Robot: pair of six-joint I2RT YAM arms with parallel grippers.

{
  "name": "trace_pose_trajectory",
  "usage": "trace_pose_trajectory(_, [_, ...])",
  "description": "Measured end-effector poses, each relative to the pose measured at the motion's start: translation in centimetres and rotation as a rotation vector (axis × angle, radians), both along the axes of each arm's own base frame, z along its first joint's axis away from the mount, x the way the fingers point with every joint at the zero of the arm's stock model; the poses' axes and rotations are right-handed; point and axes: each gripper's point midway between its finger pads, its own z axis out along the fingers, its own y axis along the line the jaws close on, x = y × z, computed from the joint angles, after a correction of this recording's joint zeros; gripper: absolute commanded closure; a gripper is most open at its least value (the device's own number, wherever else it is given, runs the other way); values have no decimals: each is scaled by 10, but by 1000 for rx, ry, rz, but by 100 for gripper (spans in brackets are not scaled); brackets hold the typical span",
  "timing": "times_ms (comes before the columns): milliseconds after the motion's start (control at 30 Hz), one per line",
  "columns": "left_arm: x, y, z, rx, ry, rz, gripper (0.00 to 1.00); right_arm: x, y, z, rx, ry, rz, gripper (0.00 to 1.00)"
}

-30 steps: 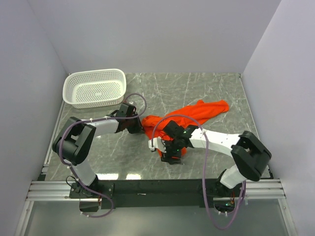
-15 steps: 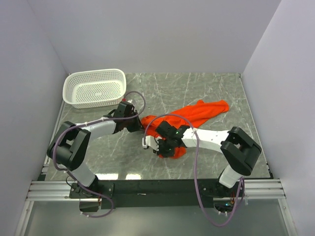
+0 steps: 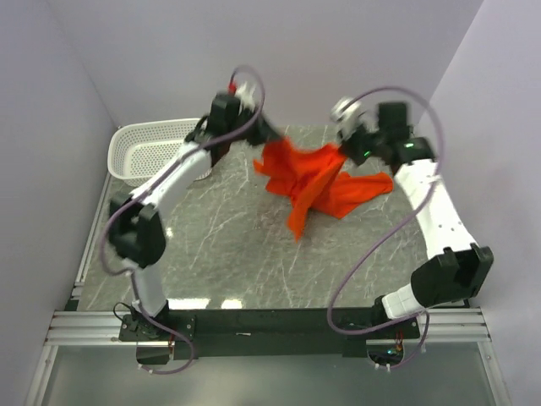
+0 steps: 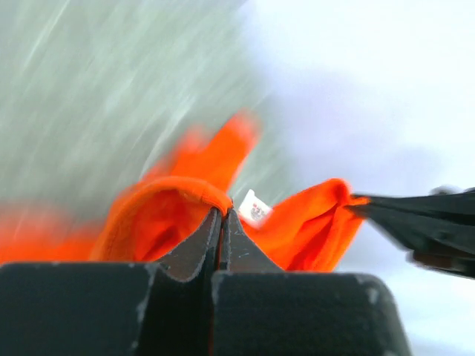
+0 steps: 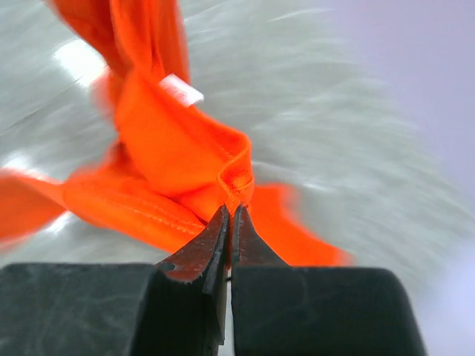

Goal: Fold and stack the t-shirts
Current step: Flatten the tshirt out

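Note:
The orange-red t-shirt hangs stretched in the air between both grippers over the far middle of the table, its lower part draping onto the marble. My left gripper is shut on the shirt's upper left edge; in the left wrist view the jaws pinch a hemmed edge of the t-shirt beside the white neck label. My right gripper is shut on the upper right edge; in the right wrist view its tips clamp a folded seam of the t-shirt, with the white label above.
A white perforated basket stands at the far left, partly behind the left arm. The grey walls close in the table on three sides. The black rail with both arm bases runs along the near edge.
Both arms have swung up from low over the near middle to high over the far side, lifting the t-shirt off the table. The right gripper has closed on the cloth.

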Motion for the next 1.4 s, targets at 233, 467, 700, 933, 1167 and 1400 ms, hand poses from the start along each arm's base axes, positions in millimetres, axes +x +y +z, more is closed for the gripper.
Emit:
trace_pose_trajectory(233, [81,-73,163,-421,-301,-111,100,35,-127,184,137,-395,-402,100])
trace_pose_trajectory(467, [7,-36,205,-462,-335,-119,100,-67,-83,278,259,-630,-197,100])
trace_pose_trajectory(700, [-128,80,288,-414,-689,25,100,-160,-27,246,235,-622,179,100])
trace_pose_trajectory(933, [-153,112,273,-337,-749,98,100,-164,6,191,358,-364,323,100])
trace_pose_trajectory(1167, [-70,83,196,-239,-538,124,100,-102,-20,204,399,-372,22,100])
trace_pose_trajectory(1400, [52,8,155,-292,-367,48,100,-4,-84,200,348,-365,-366,100])
